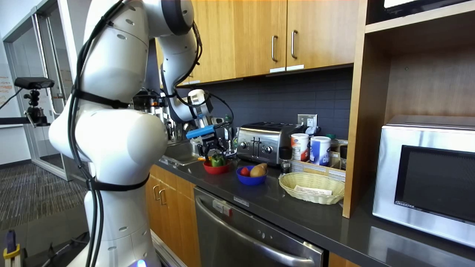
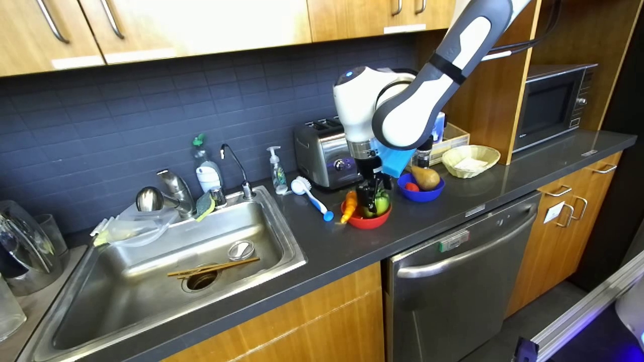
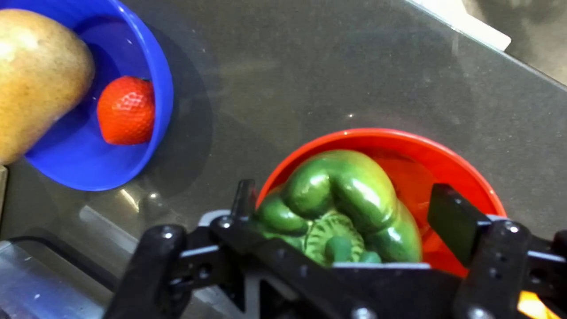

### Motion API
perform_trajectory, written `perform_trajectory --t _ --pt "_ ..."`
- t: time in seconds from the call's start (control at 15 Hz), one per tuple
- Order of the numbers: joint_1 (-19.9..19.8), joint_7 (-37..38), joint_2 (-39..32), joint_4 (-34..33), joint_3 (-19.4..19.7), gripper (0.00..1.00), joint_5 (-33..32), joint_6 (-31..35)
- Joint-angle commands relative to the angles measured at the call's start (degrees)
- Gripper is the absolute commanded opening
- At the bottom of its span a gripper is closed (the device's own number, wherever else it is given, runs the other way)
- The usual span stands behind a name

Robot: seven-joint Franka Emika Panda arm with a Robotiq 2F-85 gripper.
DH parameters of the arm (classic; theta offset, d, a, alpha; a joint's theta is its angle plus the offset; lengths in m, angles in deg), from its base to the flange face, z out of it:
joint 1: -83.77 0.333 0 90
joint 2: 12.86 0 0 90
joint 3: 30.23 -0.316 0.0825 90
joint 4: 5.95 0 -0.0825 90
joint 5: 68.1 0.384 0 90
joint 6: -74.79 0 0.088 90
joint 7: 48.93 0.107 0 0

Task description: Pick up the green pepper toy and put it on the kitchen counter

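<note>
The green pepper toy (image 3: 350,186) sits in the small red bowl (image 3: 443,155), stem facing the wrist camera. It also shows in both exterior views (image 1: 218,160) (image 2: 381,202). My gripper (image 3: 347,208) is open above the bowl, with one finger on each side of the pepper. A clear gap shows between the right finger and the pepper; the left finger is close to it, and I cannot tell if they touch. In both exterior views the gripper (image 1: 214,151) (image 2: 371,200) reaches down at the bowl. The dark kitchen counter (image 2: 327,251) carries the bowl.
An orange carrot toy (image 2: 349,207) leans in the red bowl. A blue bowl (image 2: 421,193) with a pear (image 2: 425,178) and a strawberry (image 3: 127,110) stands beside it. The toaster (image 2: 327,156) is behind, a brush (image 2: 314,198) and the sink (image 2: 282,221) to one side, a basket (image 1: 311,181) farther along.
</note>
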Motion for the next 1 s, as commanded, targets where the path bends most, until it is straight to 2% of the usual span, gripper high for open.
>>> perform_trajectory --t 0.0,0.53,0.6,0.73,0.93 --pt "0.4 -1.3 -1.0 -1.2 0.4 1.00 -0.7 -0.3" --pt "1.4 -3.5 -2.7 -3.5 0.2 1.00 -1.6 -0.9" --pt "1.6 -3.6 -2.9 -3.8 0.2 0.75 -1.6 -0.9" --pt "1.7 -4.2 -3.1 -4.3 0.3 0.69 -1.5 -0.8" --pt "1.6 -4.7 -3.2 -4.6 0.4 0.68 -1.3 -0.4"
